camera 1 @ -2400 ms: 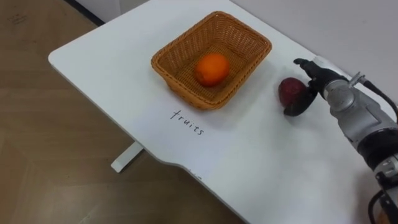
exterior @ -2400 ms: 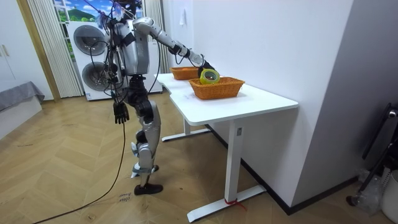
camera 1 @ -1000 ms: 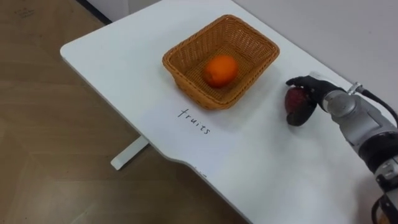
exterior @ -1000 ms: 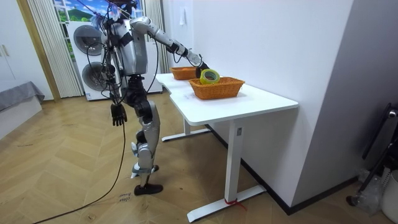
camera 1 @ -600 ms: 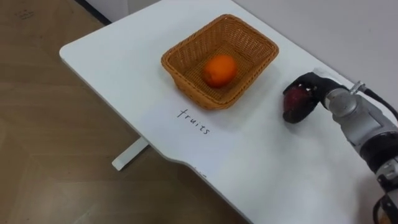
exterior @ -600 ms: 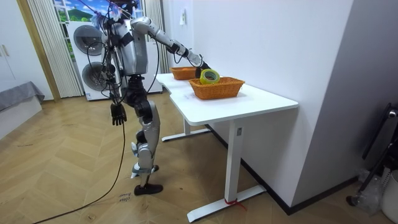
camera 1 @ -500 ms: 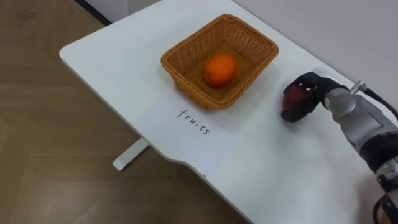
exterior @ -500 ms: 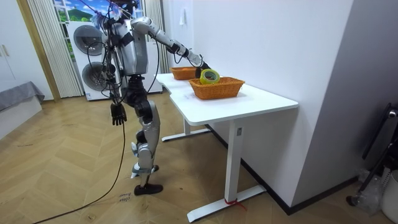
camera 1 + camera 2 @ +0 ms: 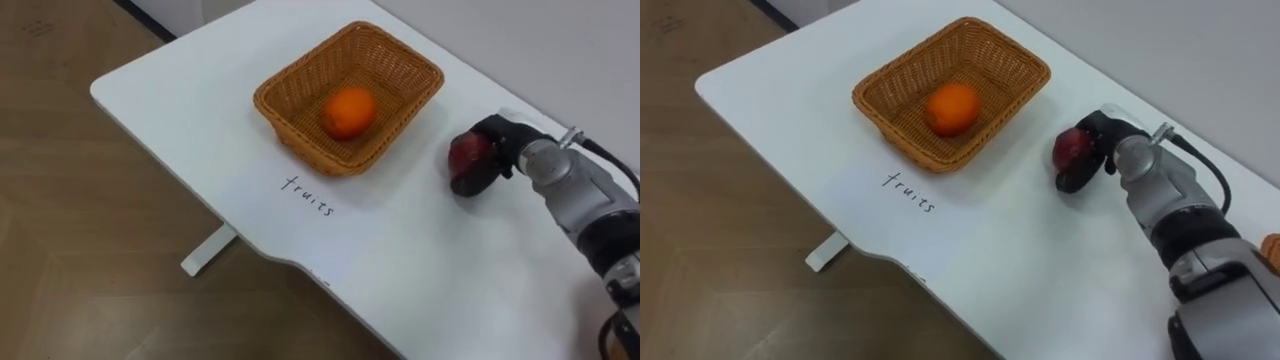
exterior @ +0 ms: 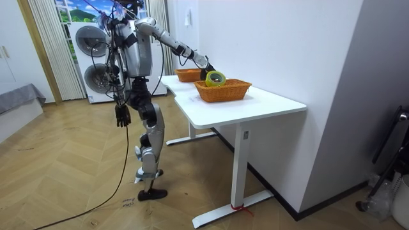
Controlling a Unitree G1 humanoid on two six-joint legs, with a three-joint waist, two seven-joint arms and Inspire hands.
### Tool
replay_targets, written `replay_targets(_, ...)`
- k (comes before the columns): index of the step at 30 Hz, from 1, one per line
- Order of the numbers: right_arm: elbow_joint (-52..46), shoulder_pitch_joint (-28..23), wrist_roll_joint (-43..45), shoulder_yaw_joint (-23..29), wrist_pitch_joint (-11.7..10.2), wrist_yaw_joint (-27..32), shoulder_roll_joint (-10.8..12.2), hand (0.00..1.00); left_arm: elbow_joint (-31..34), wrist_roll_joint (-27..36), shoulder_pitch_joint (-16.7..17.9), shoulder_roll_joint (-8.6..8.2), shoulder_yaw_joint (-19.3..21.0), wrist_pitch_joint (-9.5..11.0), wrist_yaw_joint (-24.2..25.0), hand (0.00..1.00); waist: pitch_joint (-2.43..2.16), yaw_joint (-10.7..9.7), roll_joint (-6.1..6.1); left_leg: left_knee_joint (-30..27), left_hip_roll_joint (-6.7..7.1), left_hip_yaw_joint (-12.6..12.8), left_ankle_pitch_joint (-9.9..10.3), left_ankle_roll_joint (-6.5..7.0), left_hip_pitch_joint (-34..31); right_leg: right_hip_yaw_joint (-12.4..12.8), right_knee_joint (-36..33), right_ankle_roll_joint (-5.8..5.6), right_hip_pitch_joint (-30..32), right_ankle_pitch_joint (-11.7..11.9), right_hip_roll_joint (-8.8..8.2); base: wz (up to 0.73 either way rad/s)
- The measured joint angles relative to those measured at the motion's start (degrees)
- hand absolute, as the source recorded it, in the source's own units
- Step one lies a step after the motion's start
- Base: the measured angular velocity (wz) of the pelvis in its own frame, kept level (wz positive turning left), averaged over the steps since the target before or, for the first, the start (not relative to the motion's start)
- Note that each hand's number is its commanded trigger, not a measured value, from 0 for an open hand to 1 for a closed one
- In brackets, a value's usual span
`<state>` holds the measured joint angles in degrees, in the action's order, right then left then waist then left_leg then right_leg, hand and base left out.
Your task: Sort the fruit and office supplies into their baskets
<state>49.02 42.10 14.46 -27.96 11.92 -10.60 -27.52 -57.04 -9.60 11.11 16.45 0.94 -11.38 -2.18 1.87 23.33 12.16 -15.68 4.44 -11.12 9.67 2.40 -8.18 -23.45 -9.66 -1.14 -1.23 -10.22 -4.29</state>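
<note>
A dark red apple (image 9: 467,155) (image 9: 1072,148) rests on the white table (image 9: 200,110) to the right of the fruit basket. My right hand (image 9: 497,152) (image 9: 1102,147) has its fingers and thumb curled round the apple. The wicker fruit basket (image 9: 400,62) (image 9: 1005,55) holds an orange (image 9: 346,111) (image 9: 951,108). In the room view my right arm reaches over the table toward the near wicker basket (image 10: 223,91), which holds a yellow-green tape roll (image 10: 215,78). My left hand (image 10: 122,115) hangs at my side, fingers open.
The word "fruits" (image 9: 304,195) is written on the table in front of the fruit basket. The table's front edge and rounded corner lie at the left, above wood floor. A washing machine (image 10: 96,61) stands behind me in the room view.
My right hand's fingers have curled round the apple, which was only touched from the right a second ago. The apple has shifted slightly left with the hand.
</note>
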Motion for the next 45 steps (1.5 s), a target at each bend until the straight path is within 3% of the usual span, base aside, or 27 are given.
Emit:
replay_targets(2, -1.0, 0.0, 0.0, 0.0, -0.5, -0.8, 0.0, 1.00, -0.2, 0.0, 0.1, -0.12, 0.0, 0.2, -0.2, 0.00, -0.06, -0.6, -0.15, 0.3, -0.12, 0.4, 0.0, 0.01, 0.5, 0.4, 0.0, 0.00, -0.2, 0.0, 0.00, -0.08)
replay_targets(5, -9.2, -1.8, 0.1, 0.0, -0.8, -2.2, -1.9, 1.00, 0.1, 0.0, 0.8, -0.49, 0.2, 0.5, -0.2, 0.00, -0.32, -2.1, -0.37, 0.4, -0.14, 0.5, 0.0, 0.01, 0.7, 0.9, 0.0, 0.00, -0.2, 0.0, 0.00, -0.03)
replay_targets(7, -14.4, -2.1, 1.3, 0.6, -1.1, -3.0, -3.3, 1.00, 0.0, -0.1, 1.0, -1.31, 1.8, 0.6, -0.1, 0.00, -0.60, -4.2, -0.84, 0.4, -0.09, 0.5, 0.0, 0.01, 1.2, 1.3, 0.1, 0.00, -0.8, 0.0, 0.02, 0.02)
replay_targets(13, -19.7, -2.1, 6.1, 4.6, -0.5, -3.6, -3.7, 1.00, -0.3, 0.0, 0.7, -2.47, 4.6, 0.4, -0.5, 0.00, -1.57, -5.9, -2.01, 2.0, -0.18, 0.7, 0.0, 0.03, 4.0, 2.2, 0.0, -0.01, -3.0, 0.0, 0.04, -0.03)
replay_targets(16, -24.2, -2.1, 6.1, 4.7, 0.7, -4.2, -3.9, 1.00, -0.1, 0.5, 0.6, -2.62, 4.6, 0.2, -1.7, 0.00, -1.60, -6.5, -2.11, 2.2, -0.27, 1.2, 0.0, 0.02, 4.5, 2.9, 0.0, -0.01, -3.1, 0.0, 0.16, -0.11)
replay_targets(21, -28.9, -2.0, 6.1, 5.3, 0.7, -5.2, -3.9, 1.00, -0.1, 0.4, 0.4, -2.95, 4.7, 0.2, -2.7, 0.00, -1.56, -7.6, -2.16, 2.3, -0.50, 1.2, 0.0, 0.00, 5.6, 3.0, 0.0, -0.01, -4.3, 0.0, 0.25, 0.00)
replay_targets(25, -30.3, -2.0, 5.6, 8.8, 0.7, -5.6, -3.9, 1.00, -0.2, 0.5, 0.6, -4.19, 5.1, 0.1, -3.9, 0.00, -1.49, -7.6, -2.26, 2.2, -0.43, 1.0, 0.0, 0.00, 5.9, 3.0, 0.0, -0.01, -4.7, 0.0, 0.23, 0.02)
replay_targets(29, -30.6, -2.0, 4.7, 11.8, 0.7, -5.5, -4.0, 1.00, -0.1, 0.4, 1.5, -4.32, 5.1, -0.1, -3.9, 0.00, -1.54, -7.6, -2.34, 2.2, -0.44, 1.0, 0.0, -0.01, 6.0, 2.9, 0.0, -0.01, -4.8, 0.0, 0.25, 0.00)
replay_targets(35, -30.7, -2.0, 3.8, 11.9, 0.7, -5.5, -4.6, 1.00, 0.2, 0.4, 2.5, -4.30, 6.0, -0.3, -4.6, 0.00, -1.66, -7.9, -2.76, 2.1, -0.44, 0.9, 0.0, -0.04, 6.1, 2.9, 0.0, -0.01, -4.9, 0.0, 0.27, 0.00)
replay_targets(45, -30.8, -1.4, 4.1, 11.5, 0.8, -5.5, -4.6, 1.00, 0.2, 0.4, 2.3, -4.78, 6.3, -0.8, -5.0, 0.00, -1.78, -8.4, -2.38, 2.2, 0.15, -0.2, -0.1, -0.07, 6.0, 2.7, 0.0, -0.02, -5.3, 0.0, 0.20, 0.05)
